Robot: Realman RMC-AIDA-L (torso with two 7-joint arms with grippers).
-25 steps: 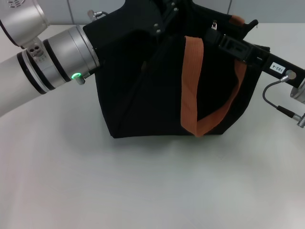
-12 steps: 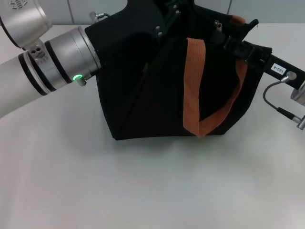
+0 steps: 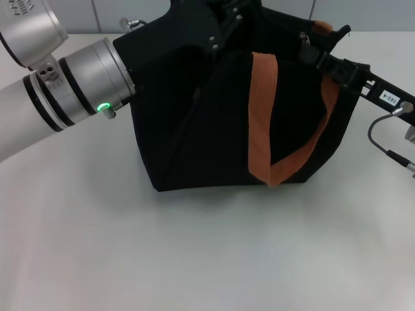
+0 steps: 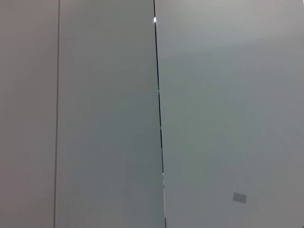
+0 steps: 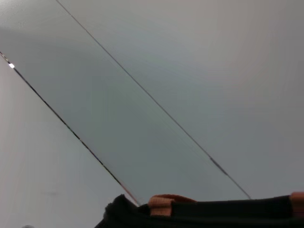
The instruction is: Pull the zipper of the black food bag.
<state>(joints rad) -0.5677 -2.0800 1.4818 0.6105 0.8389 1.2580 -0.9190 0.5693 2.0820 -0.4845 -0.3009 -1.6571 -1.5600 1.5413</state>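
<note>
The bag stands on the counter at the middle of the head view, toward the far side, with an orange strap hanging in a loop down its near face. A second strap end shows at its far right top corner.

The left gripper reaches in from the left and sits against the bag's top at the middle of its far side; black on black, I cannot tell how its jaws stand. A green light glows on the silver wrist of that arm.

The right gripper comes in from the right along the bag's top right edge, and the zipper shows as a small silver glint just at its tip; whether the jaws pinch it I cannot tell.

The left wrist view shows none of this, only pale wall panels with a dark seam. The right wrist view shows the same kind of wall, plus the bag's top rim with an orange strap piece on it, which the head view sees from the other side
</note>
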